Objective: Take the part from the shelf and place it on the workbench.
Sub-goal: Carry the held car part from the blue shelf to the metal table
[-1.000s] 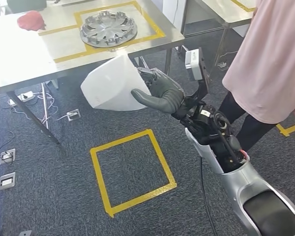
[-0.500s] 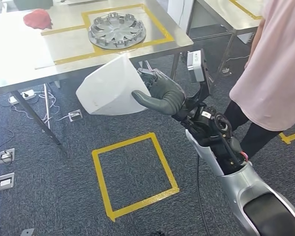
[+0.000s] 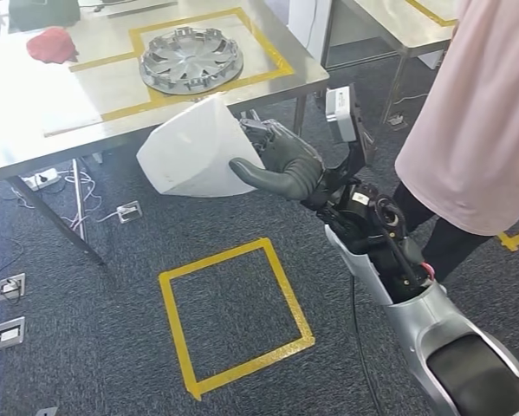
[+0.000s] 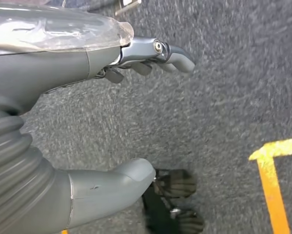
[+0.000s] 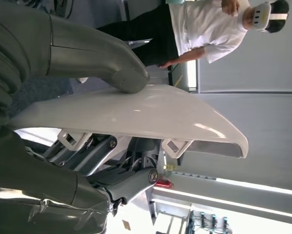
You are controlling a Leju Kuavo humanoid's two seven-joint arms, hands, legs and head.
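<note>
The smooth white moulded plastic part [image 3: 194, 149] is held by the right hand [image 3: 284, 163], thumb on top and fingers beneath, just short of the steel worktop [image 3: 41, 104] edge, long axis toward it, while the left hand [image 4: 100, 122] hangs open, holding nothing.

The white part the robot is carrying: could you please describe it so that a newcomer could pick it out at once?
Start at the steel workbench marked with yellow tape, then drop to its near edge. There the right hand holds the white part in the air above the dark carpet. It is a smooth, glossy white shell, unlike the spoked silver wheel cover and the red cloth lying on the bench.
</note>
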